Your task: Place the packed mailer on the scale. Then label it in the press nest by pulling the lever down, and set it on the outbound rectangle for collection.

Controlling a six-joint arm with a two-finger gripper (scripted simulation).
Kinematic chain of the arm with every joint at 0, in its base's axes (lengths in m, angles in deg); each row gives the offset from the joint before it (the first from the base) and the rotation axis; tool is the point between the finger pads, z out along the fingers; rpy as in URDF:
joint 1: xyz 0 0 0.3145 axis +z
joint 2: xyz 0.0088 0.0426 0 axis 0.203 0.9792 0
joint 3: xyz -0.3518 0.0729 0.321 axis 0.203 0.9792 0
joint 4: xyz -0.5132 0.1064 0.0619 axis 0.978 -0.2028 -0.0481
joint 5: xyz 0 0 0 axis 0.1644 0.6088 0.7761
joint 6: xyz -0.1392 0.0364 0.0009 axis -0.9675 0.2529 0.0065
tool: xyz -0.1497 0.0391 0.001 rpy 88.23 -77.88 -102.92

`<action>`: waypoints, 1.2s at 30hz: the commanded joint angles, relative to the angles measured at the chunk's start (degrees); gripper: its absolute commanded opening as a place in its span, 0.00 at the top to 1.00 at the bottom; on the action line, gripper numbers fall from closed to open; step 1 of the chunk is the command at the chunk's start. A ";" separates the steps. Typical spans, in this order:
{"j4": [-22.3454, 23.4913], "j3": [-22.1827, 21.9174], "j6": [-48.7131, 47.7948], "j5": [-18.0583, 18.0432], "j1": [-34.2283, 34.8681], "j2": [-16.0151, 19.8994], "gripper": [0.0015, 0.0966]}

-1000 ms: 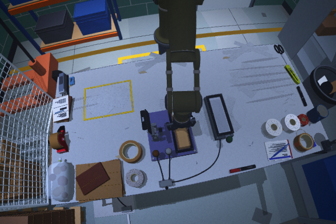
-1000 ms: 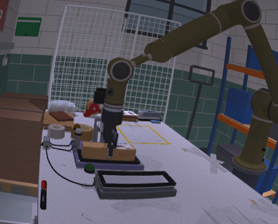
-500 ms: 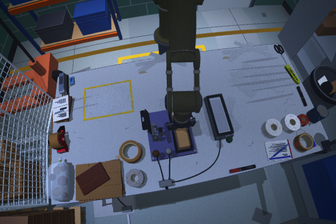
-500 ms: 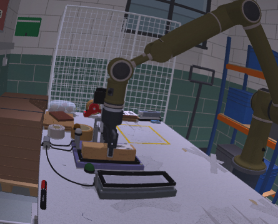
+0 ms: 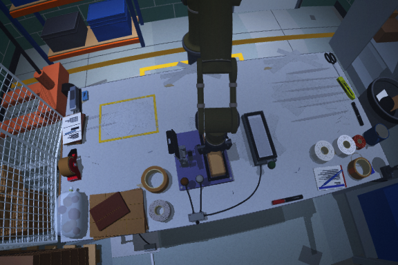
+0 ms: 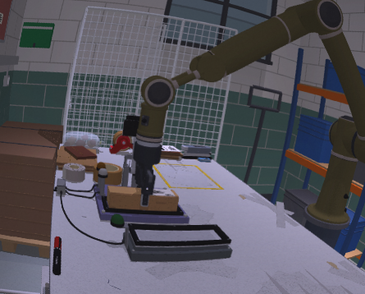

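The tan packed mailer (image 5: 216,164) (image 6: 142,198) lies in the black-framed nest of the purple label press (image 5: 204,161) (image 6: 144,209), whose lever and black head (image 5: 171,141) stand at the left of the base. The scale (image 5: 259,137) (image 6: 176,241), a flat black-rimmed tray, sits empty just right of the press, with a green button (image 5: 271,165) at its near end. The yellow outbound rectangle (image 5: 128,118) (image 6: 187,175) is marked on the table further left. My gripper (image 5: 215,149) (image 6: 144,193) stands straight down over the middle of the mailer and is closed on it.
A wire cage (image 5: 16,151) walls the left end of the table. Tape rolls (image 5: 154,178), a cardboard sheet with a brown pad (image 5: 116,211), a tape dispenser (image 5: 70,165) and a cable box (image 5: 196,216) lie near the front edge. More rolls (image 5: 335,147) sit right.
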 commanded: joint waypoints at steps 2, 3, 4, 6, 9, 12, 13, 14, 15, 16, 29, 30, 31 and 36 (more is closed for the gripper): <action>0.00 -0.14 0.00 0.00 0.00 -0.13 0.29; 0.00 -0.14 0.00 0.00 0.00 -0.13 0.27; 0.00 -0.14 0.00 0.00 0.00 -0.13 0.25; 0.00 -0.13 0.00 0.00 0.00 -0.12 0.21; 0.00 -0.11 0.00 0.00 0.00 -0.11 0.17; 0.00 -0.10 0.00 0.00 0.00 -0.09 0.17; 0.00 -0.09 0.00 0.00 0.00 -0.09 0.17; 0.00 -0.09 0.00 0.00 0.00 -0.09 0.17; 0.00 -0.09 0.00 0.00 0.00 -0.09 0.17; 0.00 -0.09 0.00 0.00 0.00 -0.08 0.17; 0.00 -0.08 0.00 0.06 0.00 -0.12 0.17; 0.00 -0.08 0.00 0.09 0.00 -0.15 0.17; 0.00 -0.09 0.00 0.12 0.00 -0.18 0.17; 0.00 -0.13 0.00 0.43 0.00 -0.46 0.17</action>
